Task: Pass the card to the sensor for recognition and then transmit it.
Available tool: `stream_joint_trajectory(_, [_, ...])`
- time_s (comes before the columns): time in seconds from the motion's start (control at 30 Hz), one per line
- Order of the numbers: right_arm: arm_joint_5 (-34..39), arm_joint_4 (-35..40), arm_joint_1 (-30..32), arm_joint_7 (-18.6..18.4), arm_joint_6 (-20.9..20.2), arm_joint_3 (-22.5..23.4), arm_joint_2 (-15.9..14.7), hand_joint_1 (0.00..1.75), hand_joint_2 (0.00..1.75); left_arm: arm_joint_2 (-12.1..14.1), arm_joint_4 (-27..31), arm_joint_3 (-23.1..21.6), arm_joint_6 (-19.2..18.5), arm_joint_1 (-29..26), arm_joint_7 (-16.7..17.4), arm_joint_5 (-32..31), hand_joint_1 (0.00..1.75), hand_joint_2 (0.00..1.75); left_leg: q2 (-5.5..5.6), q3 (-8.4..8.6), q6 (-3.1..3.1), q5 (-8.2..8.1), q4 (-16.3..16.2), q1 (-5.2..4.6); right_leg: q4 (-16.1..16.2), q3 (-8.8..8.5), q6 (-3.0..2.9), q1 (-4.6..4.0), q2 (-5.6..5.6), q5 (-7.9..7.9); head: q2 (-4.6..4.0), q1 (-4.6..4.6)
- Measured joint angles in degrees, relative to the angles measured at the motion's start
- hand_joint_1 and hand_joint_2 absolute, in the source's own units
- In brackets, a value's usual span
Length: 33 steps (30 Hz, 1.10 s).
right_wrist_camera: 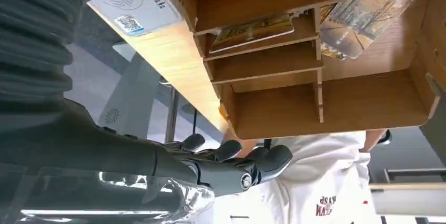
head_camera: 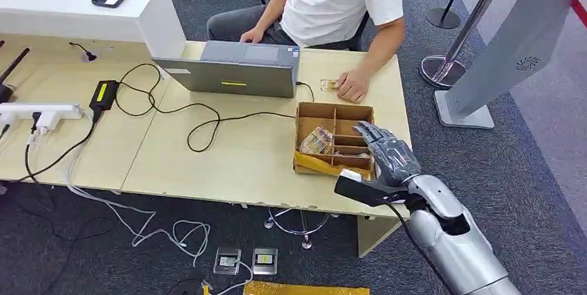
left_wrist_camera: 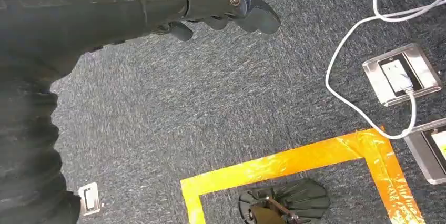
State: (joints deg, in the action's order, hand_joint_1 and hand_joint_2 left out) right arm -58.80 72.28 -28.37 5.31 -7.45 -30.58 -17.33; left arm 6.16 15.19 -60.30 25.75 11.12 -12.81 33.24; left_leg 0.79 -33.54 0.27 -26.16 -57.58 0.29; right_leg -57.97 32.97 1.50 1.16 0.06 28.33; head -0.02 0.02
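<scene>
Right robot hand (head_camera: 384, 153) is hovering at center-right of the frame over the box (head_camera: 304, 111), fingers spread, grasping nothing. Cards are sitting in the compartments: one (head_camera: 316, 141) tilted in the left bay, one (right_wrist_camera: 252, 30) flat in a narrow slot. White sensor (head_camera: 350, 174) is lying just beside the box's near corner. Advice: dip fingertips into one bay, pinch a card edge; thin glossy cards slip against plywood dividers. Left robot hand (left_wrist_camera: 231, 11) is hanging over carpet, fingers open, empty.
</scene>
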Motion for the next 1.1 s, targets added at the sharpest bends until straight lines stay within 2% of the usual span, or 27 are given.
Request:
stream_joint_trajectory(0.2, [-3.6,0.3,0.5,2.0,1.1,-0.3,0.3,0.00,1.75,0.0,0.0,0.0,0.0,0.1,0.0,-0.3,0.00,1.75,0.00,-0.01,0.00,0.00,0.0,0.00,0.0,0.00,0.00,0.00,-0.01,0.00,0.00,0.00])
stream_joint_trajectory(0.47, [-7.2,-0.5,0.4,2.6,4.5,-0.8,1.5,0.00,1.75,-0.1,0.0,0.0,0.0,0.2,0.0,-0.7,0.00,1.75,0.00,-0.01,0.00,0.00,0.0,0.00,0.0,-0.01,0.00,0.00,-0.01,0.00,0.00,0.00])
stream_joint_trajectory(0.7, [-7.4,-4.2,0.0,3.1,6.0,-1.3,3.1,0.00,1.75,-0.3,0.0,0.0,0.0,0.3,0.1,-0.8,0.00,1.75,0.01,-0.02,0.00,0.00,0.0,0.00,0.0,-0.01,-0.01,0.00,-0.03,0.01,0.00,0.00])
stream_joint_trajectory(1.1, [-7.4,-7.3,-0.1,3.7,7.0,-1.3,3.6,0.00,1.75,-0.3,0.0,0.0,-0.2,0.6,0.5,-0.9,0.00,1.75,0.02,-0.03,0.00,0.00,0.0,0.00,0.0,-0.01,-0.01,0.00,-0.03,0.01,0.02,0.00])
